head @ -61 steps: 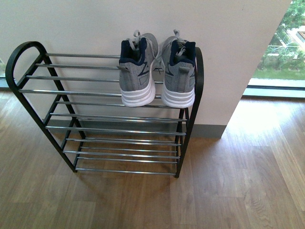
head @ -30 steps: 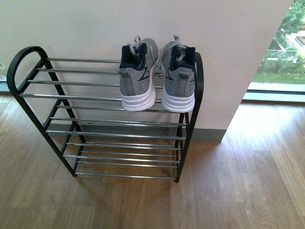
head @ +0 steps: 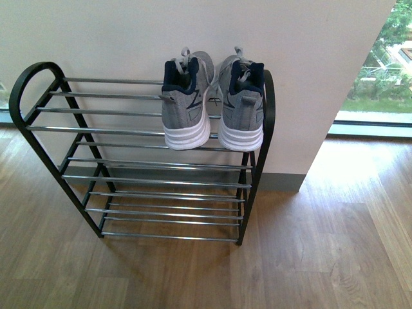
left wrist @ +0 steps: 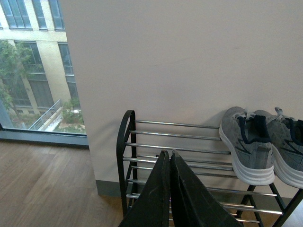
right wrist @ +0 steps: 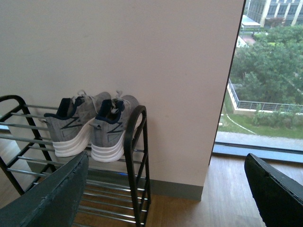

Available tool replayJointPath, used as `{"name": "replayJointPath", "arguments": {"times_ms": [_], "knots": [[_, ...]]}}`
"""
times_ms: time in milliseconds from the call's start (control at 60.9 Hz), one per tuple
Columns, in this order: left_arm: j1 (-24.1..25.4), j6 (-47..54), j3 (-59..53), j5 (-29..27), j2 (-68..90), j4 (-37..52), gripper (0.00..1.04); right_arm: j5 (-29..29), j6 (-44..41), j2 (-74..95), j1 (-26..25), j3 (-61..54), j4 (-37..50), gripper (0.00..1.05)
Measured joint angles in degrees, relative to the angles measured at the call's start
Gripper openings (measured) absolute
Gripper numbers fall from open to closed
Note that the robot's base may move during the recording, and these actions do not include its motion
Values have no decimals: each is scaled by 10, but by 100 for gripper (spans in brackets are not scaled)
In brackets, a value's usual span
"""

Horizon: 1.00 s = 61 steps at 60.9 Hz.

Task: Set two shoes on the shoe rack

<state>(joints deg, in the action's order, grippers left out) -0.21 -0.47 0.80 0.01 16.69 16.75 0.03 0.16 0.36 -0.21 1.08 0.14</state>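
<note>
Wood floor point(head: 322, 257), pale wall point(head: 290, 38), window point(head: 380, 64) upper right. Rack point(head: 109, 131) top tier (right end) holds two shoes point(head: 185, 109). L gripper point(left wrist: 169, 153) pinched together; R gripper point(right wrist: 165, 158) wide apart.

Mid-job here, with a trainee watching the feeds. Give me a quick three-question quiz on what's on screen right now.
1. True or false: the left shoe and the right shoe both rest on the top tier of the shoe rack.
2. In the front view, the pair sits at which part of that tier? A) left end B) middle C) right end
3. Short answer: which is shut, the left gripper or the right gripper?

Key: 1 true; 2 C; 3 left gripper (the right one is open wide).
</note>
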Motion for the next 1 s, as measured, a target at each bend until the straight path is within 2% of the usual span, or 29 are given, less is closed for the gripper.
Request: {"name": "replayJointPath", "arguments": {"times_ms": [378,509,920,1002], "knots": [[0,0,0,0,-64,-65,1,0,0,0,0,0,0,95],[0,0,0,0,-147,-162,1,0,0,0,0,0,0,95],[1,0,0,0,-157,-168,1,0,0,-1,1,0,0,95],[1,0,0,0,-157,-168,12,0,0,-1,1,0,0,95]]}}
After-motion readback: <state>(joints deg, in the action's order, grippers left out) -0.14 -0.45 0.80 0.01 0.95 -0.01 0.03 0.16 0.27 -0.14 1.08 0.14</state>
